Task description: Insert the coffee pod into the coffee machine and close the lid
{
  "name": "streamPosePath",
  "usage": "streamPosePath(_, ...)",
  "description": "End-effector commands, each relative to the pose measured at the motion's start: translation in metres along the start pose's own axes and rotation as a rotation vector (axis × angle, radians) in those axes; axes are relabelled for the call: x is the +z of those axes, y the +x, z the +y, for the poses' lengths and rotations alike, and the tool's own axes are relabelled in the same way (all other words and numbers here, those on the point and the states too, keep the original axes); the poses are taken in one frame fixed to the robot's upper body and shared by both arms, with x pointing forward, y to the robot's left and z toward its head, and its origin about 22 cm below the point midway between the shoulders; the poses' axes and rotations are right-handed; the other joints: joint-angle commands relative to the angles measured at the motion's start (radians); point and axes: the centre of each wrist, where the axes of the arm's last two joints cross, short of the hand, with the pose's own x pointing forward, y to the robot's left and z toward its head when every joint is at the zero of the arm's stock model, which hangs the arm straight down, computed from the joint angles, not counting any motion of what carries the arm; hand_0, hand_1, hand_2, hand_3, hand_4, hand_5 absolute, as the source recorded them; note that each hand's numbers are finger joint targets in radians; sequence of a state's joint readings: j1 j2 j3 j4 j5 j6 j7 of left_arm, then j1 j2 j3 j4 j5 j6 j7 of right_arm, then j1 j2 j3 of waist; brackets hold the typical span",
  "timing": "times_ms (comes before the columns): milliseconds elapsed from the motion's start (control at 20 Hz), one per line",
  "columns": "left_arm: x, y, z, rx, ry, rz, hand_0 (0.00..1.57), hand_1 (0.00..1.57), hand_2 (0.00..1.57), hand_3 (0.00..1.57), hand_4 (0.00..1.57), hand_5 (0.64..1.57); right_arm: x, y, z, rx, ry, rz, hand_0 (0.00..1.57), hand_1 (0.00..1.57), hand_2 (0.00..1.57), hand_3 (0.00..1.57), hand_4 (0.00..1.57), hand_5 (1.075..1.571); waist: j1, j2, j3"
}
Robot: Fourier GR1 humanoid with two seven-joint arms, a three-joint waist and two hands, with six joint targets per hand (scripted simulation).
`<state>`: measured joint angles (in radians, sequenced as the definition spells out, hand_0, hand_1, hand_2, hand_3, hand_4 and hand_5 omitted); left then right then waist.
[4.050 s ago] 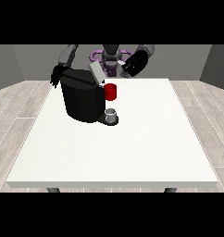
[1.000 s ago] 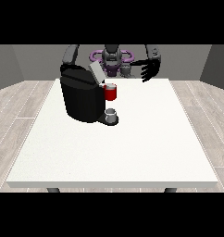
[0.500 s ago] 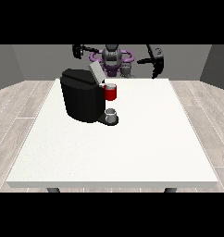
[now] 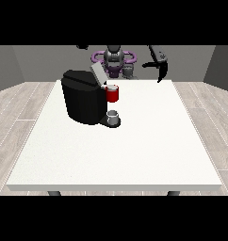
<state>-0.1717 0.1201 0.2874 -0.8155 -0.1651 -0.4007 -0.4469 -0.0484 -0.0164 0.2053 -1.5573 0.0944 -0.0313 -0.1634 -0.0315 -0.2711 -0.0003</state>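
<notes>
You have a white bench (image 4: 134, 150) filling most of the view, with grey wood flooring around it. On its far left part stands the black machine (image 4: 83, 101), the largest thing on it. Its grey lid (image 4: 98, 74) is tilted up and back, so the machine is still open.

Behind the bench's far edge you see the robot (image 4: 114, 59), small, with purple at its shoulders. Its arm at the view's right is raised above the bench's far right corner, well clear of the machine, and the hand at the view's right (image 4: 159, 66) hangs there with dark fingers pointing down; you cannot tell whether those fingers are open or curled. At the view's left only a dark tip (image 4: 81, 47) shows at the scene's upper edge, above the machine, and you cannot tell that hand's state either.

At the machine's front sits a red thing (image 4: 113, 93), just under the raised lid. Below it, on the machine's base, stands a small grey thing (image 4: 113, 116); it is not the pod, which shows pale in the top of the red thing.
</notes>
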Motion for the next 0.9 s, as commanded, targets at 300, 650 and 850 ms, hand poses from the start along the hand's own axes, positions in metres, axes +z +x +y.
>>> streamPosePath(300, -0.024, 0.031, -0.036, 0.020, -0.090, -0.173, 0.00, 0.00, 0.00, 0.00, 0.17, 1.571, -0.055, 0.033, -0.002, 0.132, -0.102, -0.088, 0.00, 0.00, 0.00, 0.00, 0.28, 1.571, 0.123, 0.190, 0.0004)
streamPosePath(650, -0.017, 0.052, -0.021, -0.044, -0.120, -0.266, 0.00, 0.00, 0.00, 0.00, 0.21, 1.571, -0.080, 0.031, 0.004, 0.154, -0.158, -0.095, 0.00, 0.00, 0.00, 0.00, 0.34, 1.571, 0.147, 0.262, 0.0004)
streamPosePath(850, -0.013, 0.064, -0.043, -0.043, -0.139, -0.254, 0.00, 0.00, 0.00, 0.00, 0.28, 1.571, -0.087, 0.020, -0.015, 0.141, -0.188, -0.046, 0.00, 0.00, 0.00, 0.00, 0.35, 1.571, 0.176, 0.236, 0.0006)
